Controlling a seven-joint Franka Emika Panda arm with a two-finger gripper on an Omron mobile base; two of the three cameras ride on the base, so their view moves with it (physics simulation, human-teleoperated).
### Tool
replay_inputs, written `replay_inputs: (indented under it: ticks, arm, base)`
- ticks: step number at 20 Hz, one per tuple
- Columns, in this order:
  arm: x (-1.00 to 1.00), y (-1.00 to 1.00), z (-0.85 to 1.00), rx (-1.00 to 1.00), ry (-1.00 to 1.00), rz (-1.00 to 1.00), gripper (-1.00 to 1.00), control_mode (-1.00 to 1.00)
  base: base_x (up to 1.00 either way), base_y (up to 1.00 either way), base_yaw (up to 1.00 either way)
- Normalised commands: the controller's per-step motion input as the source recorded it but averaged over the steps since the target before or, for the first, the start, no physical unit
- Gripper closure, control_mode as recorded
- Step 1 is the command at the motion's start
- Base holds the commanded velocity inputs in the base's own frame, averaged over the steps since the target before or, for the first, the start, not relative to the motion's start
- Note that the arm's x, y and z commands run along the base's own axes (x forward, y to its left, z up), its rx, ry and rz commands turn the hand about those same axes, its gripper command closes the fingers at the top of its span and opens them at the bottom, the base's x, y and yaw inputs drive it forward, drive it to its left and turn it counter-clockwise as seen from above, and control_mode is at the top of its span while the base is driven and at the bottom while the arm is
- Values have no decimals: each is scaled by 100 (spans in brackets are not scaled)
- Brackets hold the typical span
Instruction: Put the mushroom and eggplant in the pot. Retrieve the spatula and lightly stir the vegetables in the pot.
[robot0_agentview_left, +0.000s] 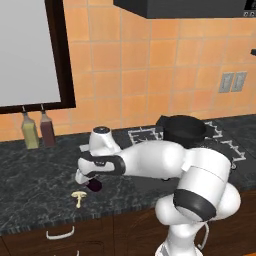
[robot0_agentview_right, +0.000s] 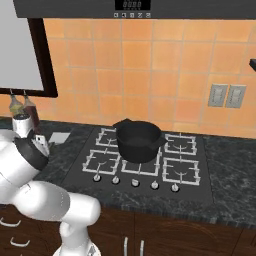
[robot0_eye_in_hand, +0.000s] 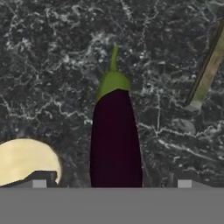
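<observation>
Dark purple, almost black, the eggplant (robot0_eye_in_hand: 115, 135) lies on the speckled dark counter (robot0_eye_in_hand: 52, 65) right under the hand, with its green cap and thin stem pointing away from the camera. The gripper (robot0_eye_in_hand: 111, 183) is spread wide with nothing grasped; its two finger tips (robot0_eye_in_hand: 39, 183) stand one on each side of the eggplant, which lies between them. Whether they touch it, I cannot tell. Just beside the eggplant, at the lower left of the hand view, sits the pale cap of the mushroom (robot0_eye_in_hand: 26, 162). At the upper right edge, a thin tan handle with a grey end, the spatula (robot0_eye_in_hand: 208, 70), lies on the counter, apart from the eggplant.

From the left base view, the arm reaches low over the counter, and the mushroom (robot0_agentview_left: 78, 197) rests near the front edge, close to the eggplant (robot0_agentview_left: 94, 185).

Farther away, the black pot (robot0_agentview_right: 138, 139) stands on the stove (robot0_agentview_right: 145, 170), on its grates. Two bottles (robot0_agentview_left: 39, 131) stand at the orange tiled wall (robot0_agentview_left: 135, 70).
</observation>
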Motion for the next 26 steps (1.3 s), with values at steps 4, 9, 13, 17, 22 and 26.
replay_inputs:
  ticks: [4, 9, 13, 17, 22, 26]
  arm:
    - [28, 1, -29, 0, 12, 3, -100, -100]
    - [10, 6, -35, 0, 12, 4, -100, -100]
    - [0, 1, -31, -3, 11, 5, 100, -100]
    - [0, 8, -3, -5, 0, 1, 100, -100]
    - [-12, -27, 24, 0, 0, -2, 100, -100]
    - [-29, -97, 50, 0, 0, -10, 100, -100]
  base:
    - [0, 0, 0]
    - [0, 0, 0]
    - [0, 0, 0]
    - [0, 0, 0]
    - [0, 0, 0]
    - [0, 0, 0]
